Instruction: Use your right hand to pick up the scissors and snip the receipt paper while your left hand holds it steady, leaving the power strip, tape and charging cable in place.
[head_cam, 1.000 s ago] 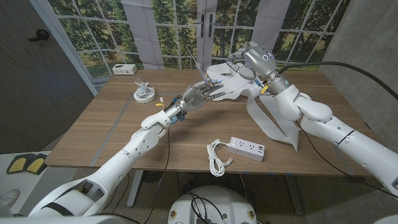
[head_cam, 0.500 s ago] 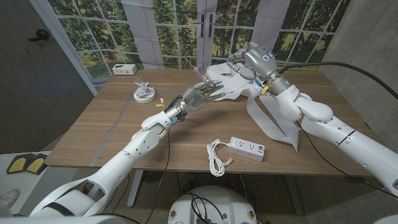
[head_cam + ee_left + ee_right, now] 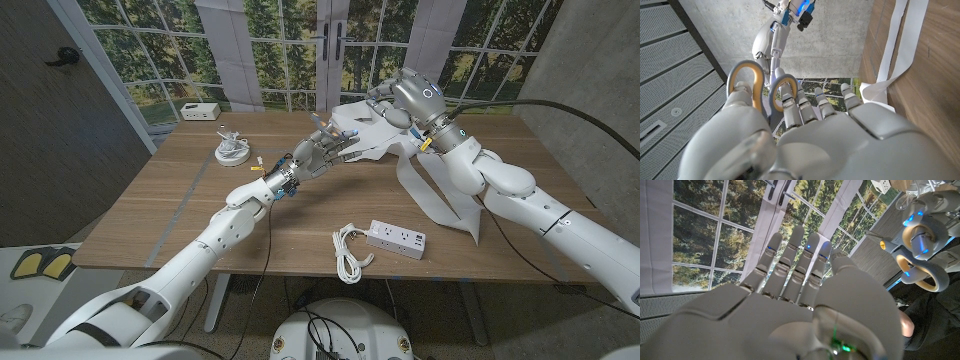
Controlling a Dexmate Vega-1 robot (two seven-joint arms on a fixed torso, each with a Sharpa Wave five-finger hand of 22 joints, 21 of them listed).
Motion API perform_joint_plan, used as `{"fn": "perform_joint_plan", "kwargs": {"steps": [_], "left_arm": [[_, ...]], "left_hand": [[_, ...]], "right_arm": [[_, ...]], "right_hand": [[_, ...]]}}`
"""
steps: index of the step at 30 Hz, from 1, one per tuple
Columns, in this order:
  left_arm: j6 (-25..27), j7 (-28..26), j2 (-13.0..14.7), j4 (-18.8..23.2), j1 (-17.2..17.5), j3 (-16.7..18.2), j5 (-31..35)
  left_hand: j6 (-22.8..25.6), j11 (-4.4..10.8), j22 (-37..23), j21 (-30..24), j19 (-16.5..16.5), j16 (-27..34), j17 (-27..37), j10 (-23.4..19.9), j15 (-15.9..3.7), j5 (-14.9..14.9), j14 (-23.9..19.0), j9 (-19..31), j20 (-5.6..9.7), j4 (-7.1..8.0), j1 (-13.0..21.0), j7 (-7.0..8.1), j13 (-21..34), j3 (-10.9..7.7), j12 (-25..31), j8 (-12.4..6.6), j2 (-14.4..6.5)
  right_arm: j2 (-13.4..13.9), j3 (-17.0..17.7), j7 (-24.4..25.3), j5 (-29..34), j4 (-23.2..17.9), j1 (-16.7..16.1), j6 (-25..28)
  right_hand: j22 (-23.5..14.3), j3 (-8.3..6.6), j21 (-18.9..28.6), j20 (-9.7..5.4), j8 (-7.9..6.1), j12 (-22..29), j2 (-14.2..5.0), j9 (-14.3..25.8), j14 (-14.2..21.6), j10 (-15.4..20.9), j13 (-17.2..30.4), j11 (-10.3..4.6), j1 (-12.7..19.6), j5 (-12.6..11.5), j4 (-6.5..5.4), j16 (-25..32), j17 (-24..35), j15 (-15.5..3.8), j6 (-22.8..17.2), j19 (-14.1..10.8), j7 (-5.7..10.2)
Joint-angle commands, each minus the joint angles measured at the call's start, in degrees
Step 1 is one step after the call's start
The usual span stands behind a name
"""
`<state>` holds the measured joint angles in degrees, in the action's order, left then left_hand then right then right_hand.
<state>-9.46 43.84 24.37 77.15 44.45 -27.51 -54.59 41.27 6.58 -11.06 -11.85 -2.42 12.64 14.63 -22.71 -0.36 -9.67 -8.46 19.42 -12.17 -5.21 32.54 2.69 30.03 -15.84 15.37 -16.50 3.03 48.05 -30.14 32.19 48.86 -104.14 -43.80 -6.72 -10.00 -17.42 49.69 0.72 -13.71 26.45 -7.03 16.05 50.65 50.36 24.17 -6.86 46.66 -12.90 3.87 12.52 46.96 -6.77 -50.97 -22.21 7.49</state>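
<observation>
Moved: my left hand (image 3: 318, 150) has edged a little away from the paper, and the blade tips have tipped lower.

Left hand: fingers through the grey-and-yellow looped handles of the steel scissors (image 3: 752, 85), held raised above the table.

Right hand (image 3: 392, 100): raised, fingers reaching out straight in the right wrist view. The long white receipt paper (image 3: 440, 200) spreads beneath it and trails down to the wooden table (image 3: 150, 220). I cannot tell how it is gripped.

Progress: the roles are swapped against the task. The scissors are up and near the paper's edge, with no cut visible, so the snip is left.

Around:
- The white power strip (image 3: 397, 238) and the white coiled charging cable (image 3: 347, 255) lie near the front edge, well apart from both hands.
- A white coiled bundle (image 3: 232, 152) lies at the far left.

My left hand stands between the blades and the paper.
</observation>
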Motion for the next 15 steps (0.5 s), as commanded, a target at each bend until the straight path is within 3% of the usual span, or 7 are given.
{"fn": "perform_joint_plan", "kwargs": {"steps": [1, 8, 15], "left_arm": [[-0.4, 1.0, 0.7, 0.4, 0.4, 0.3, 0.2], [-0.3, 1.1, 0.6, 0.5, 0.5, 0.4, -0.2], [-0.3, 0.6, 0.5, 1.2, 0.7, 0.3, -0.2]], "left_hand": [[-1.4, -0.45, -0.2, 0.1, 0.4, -0.2, -0.3, 0.9, 0.47, -0.4, 0.2, -0.5, -0.16, 0.02, -0.9, 0.01, -0.2, 0.66, -0.6, 1.07, 0.2], [-3.8, -1.13, -0.2, -0.1, 0.5, -0.5, -0.9, 2.9, 0.79, -0.7, 0.5, -1.6, -0.12, -0.3, -0.9, 0.2, -0.8, 0.61, -1.6, 3.01, 0.1], [-1.0, -0.66, -0.2, -0.4, 0.1, -0.4, -1.9, 1.3, 0.51, -1.0, -0.1, -3.1, -0.11, -1.91, 3.2, -0.26, -1.8, -2.62, -1.3, 3.02, -4.7]], "right_arm": [[-0.6, -0.4, 0.2, 0.3, 0.1, 0.0, 0.4], [-0.6, -0.4, 0.1, 0.3, -0.4, -0.2, 0.7], [-0.6, -0.2, -0.2, 0.1, -0.9, -0.7, 1.3]], "right_hand": [[-0.2, -0.1, -0.3, -0.06, 0.28, -0.3, 0.03, 0.1, -0.3, 0.6, 0.2, 0.1, -0.5, 0.2, 0.31, 0.2, 0.0, -6.03, -0.3, -0.5, -0.19], [-0.2, -0.21, -0.5, -0.08, 0.29, -0.3, 0.02, 0.1, -0.3, 0.6, 0.3, -0.06, -0.7, 0.2, 0.52, 0.3, 0.0, -6.03, -0.3, -0.5, -0.05], [-0.2, -0.34, -0.6, -0.07, 0.26, -0.3, -0.04, 0.0, -0.3, 0.6, 0.3, -0.05, -0.8, 0.3, 0.7, 0.4, 0.0, -6.04, -0.4, -0.6, -0.04]]}}
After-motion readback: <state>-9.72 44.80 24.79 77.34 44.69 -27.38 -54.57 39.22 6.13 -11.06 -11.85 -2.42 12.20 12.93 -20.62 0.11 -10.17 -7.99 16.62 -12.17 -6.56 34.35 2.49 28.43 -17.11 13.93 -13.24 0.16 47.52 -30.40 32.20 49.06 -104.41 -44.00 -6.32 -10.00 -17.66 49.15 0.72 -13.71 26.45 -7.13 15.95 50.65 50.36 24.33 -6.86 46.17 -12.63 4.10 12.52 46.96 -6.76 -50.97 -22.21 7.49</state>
